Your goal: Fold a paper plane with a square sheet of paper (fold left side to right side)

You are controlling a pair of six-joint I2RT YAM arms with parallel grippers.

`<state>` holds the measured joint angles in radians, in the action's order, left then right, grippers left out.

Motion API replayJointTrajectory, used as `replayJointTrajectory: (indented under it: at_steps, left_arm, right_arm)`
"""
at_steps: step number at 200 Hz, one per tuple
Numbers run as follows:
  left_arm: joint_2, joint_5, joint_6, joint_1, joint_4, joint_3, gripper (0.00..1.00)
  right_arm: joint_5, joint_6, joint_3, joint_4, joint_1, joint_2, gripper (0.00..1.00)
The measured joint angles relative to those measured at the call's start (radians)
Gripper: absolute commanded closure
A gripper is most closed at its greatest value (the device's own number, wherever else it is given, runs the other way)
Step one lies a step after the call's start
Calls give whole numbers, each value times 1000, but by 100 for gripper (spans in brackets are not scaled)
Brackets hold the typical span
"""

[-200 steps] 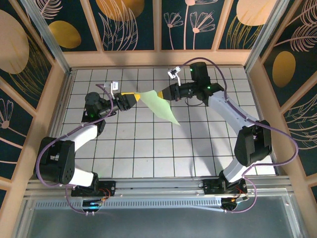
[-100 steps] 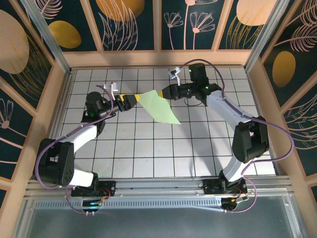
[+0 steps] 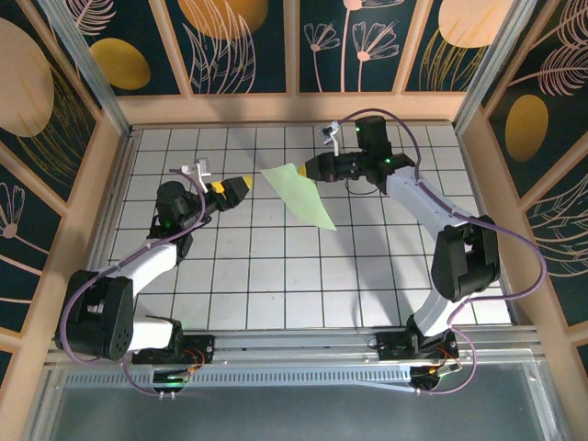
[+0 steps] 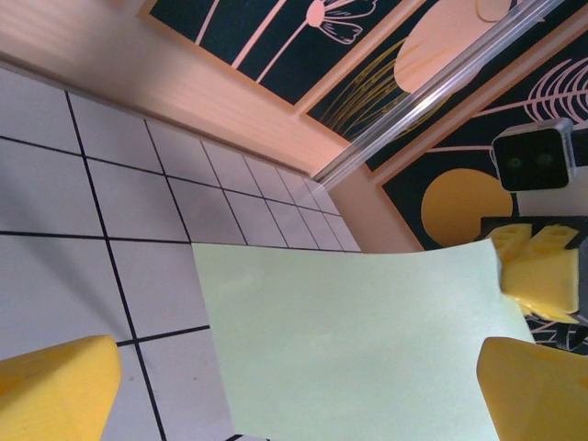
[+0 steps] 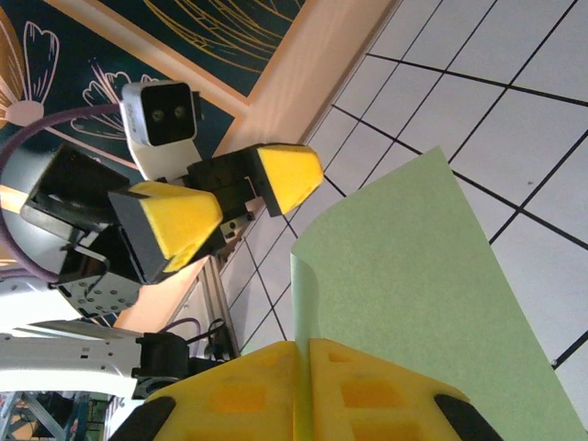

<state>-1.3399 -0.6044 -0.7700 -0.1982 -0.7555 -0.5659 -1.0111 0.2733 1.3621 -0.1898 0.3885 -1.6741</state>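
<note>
Pinching the square sheet of paper [image 3: 299, 195] at one corner with the right gripper [image 3: 310, 170], pressed together on the edge. Holding it lifted and slanted over the surface [image 3: 276, 276]; can't tell if the low tip touches the tiles. Holding the left gripper [image 3: 241, 186] spread wide, just beside the sheet's left corner, apart from it.

Looks flat and uncreased, so probably pre-fold. To do it well:
- Lay flat first, edges lined up with the grid.
- Pinch the left edge shallow, near a corner.
- Carry left edge over to right edge, match corners before pressing.
- Run the crease from the middle outward.
- Avoid pulling against the right pinch; thin paper, likely to buckle or tear.
</note>
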Motion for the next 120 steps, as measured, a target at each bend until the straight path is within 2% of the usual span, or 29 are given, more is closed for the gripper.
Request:
replayJointTrajectory:
  at_steps: [71, 120]
  left_arm:
    - [-107, -106, -129, -1, -263, 42, 1]
    - [-172, -148, -149, -55, -350, 26, 1]
  right_arm:
    - [-19, 118, 0, 65, 0, 48, 88]
    - [-62, 215, 0, 161, 2, 90, 88]
